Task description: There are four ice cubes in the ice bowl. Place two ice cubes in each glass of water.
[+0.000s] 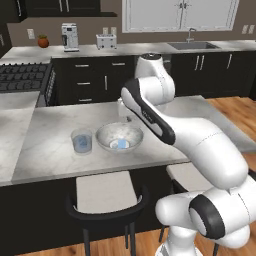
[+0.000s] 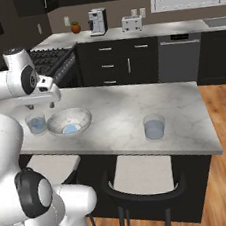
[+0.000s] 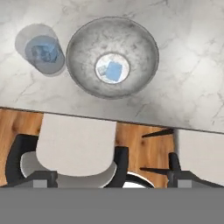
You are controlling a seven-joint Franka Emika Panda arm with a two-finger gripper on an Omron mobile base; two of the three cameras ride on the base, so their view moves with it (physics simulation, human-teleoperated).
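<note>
Pincer [image 2: 32, 106] above wide mottled grey-white bowl [image 3: 144, 52].
Pale-blue ice cube [image 3: 114, 71] sits straight below you; pincer opening unreadable.

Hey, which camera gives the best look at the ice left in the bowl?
The hand view: it looks straight down into the ice bowl, with the ice cubes pale blue at its centre. Both base views show only a small blue patch inside the bowl, seen obliquely.
</note>
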